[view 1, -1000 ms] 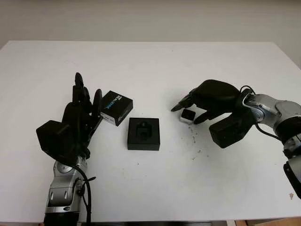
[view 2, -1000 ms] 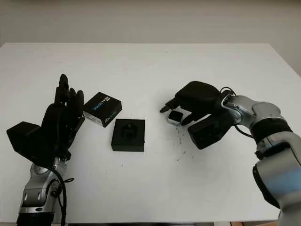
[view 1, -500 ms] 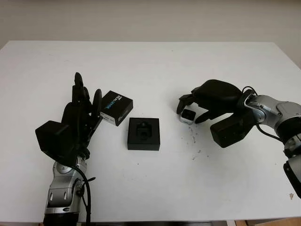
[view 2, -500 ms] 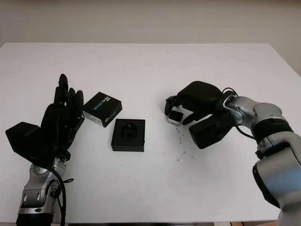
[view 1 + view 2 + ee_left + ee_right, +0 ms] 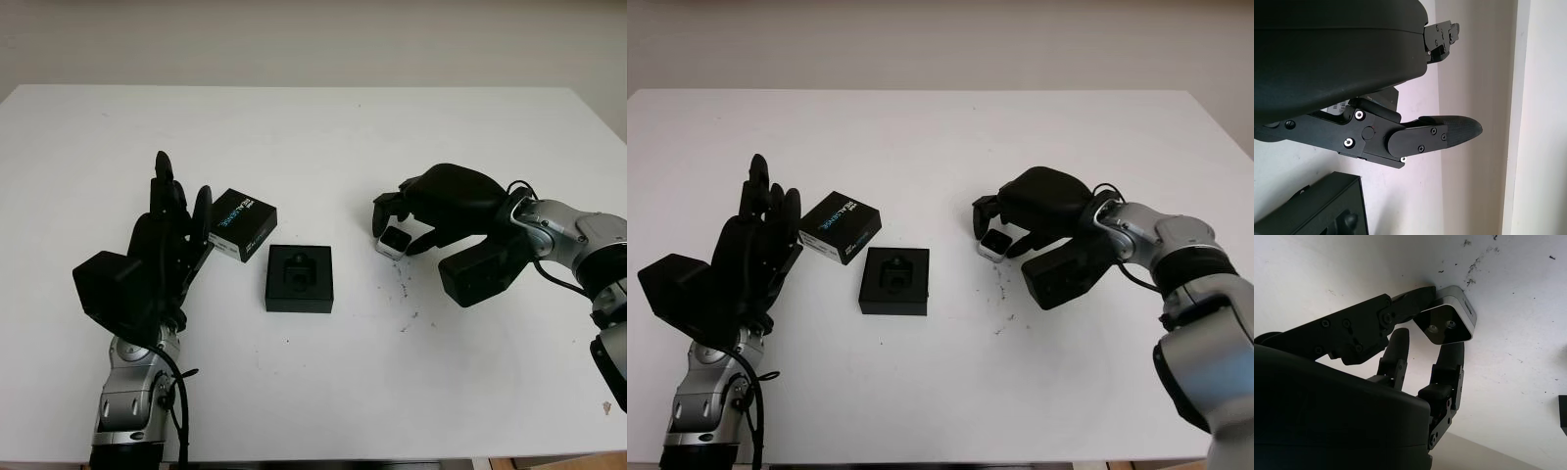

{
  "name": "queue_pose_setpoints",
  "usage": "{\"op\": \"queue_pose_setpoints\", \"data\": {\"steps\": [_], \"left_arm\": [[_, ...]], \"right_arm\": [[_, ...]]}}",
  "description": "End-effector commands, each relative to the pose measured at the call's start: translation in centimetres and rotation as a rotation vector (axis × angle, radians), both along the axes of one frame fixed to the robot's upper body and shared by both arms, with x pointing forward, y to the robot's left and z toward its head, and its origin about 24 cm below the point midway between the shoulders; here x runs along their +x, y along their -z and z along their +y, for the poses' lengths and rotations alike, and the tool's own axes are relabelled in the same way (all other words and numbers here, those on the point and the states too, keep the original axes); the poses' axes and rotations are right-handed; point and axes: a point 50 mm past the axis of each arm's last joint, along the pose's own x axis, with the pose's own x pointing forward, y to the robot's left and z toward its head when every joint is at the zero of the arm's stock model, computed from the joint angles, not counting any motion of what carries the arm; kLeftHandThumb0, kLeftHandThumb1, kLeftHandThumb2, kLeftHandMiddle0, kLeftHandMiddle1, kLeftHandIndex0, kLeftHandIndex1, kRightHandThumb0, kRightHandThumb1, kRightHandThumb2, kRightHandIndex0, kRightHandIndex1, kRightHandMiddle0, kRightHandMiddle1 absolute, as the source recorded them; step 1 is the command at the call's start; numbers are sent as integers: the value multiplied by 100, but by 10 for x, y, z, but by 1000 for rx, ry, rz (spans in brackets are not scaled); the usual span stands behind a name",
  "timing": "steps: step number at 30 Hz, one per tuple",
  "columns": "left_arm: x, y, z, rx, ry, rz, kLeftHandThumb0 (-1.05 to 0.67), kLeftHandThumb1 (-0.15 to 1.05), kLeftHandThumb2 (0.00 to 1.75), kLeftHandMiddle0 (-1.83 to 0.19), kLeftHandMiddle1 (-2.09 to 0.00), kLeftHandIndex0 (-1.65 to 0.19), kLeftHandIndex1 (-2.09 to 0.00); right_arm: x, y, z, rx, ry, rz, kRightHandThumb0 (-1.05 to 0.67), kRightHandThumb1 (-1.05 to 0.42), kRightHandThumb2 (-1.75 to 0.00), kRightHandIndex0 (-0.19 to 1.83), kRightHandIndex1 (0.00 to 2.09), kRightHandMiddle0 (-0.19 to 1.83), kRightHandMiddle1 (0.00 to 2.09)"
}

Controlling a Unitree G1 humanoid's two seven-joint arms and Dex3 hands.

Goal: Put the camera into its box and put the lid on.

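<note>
The small silver-edged camera (image 5: pixel 394 241) with a glossy black face sits tilted, pinched by black fingers; the open black box (image 5: pixel 299 278) lies flat mid-tabletop, well apart to its left, its moulded insert empty; the black lid (image 5: pixel 241 224), printed white and blue, rests angled just beyond the box's far-left corner.

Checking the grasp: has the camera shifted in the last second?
Yes, slightly. The camera, pinched by the right hand, tilted and edged away from the open box.
</note>
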Motion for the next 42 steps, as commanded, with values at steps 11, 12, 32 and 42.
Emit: {"op": "queue_pose_setpoints", "data": {"steps": [11,12,32,42], "left_arm": [[-2,-5,0,14,17,-10,-53,105,46,19,0,19,0],[-2,-5,0,16,17,-7,-52,105,46,19,0,19,0],[-2,-4,0,23,24,5,-52,105,46,19,0,19,0],[-3,-3,1,21,30,14,-53,105,45,19,0,19,0]], "right_arm": [[3,5,0,9,71,120,-35,-93,-6,36,128,49,126],[3,5,-1,17,79,132,-36,-93,-5,31,119,49,128],[12,-4,-5,343,244,371,-39,-93,-5,28,55,40,152],[10,-2,-5,444,266,404,-39,-95,-6,26,52,36,154]]}}
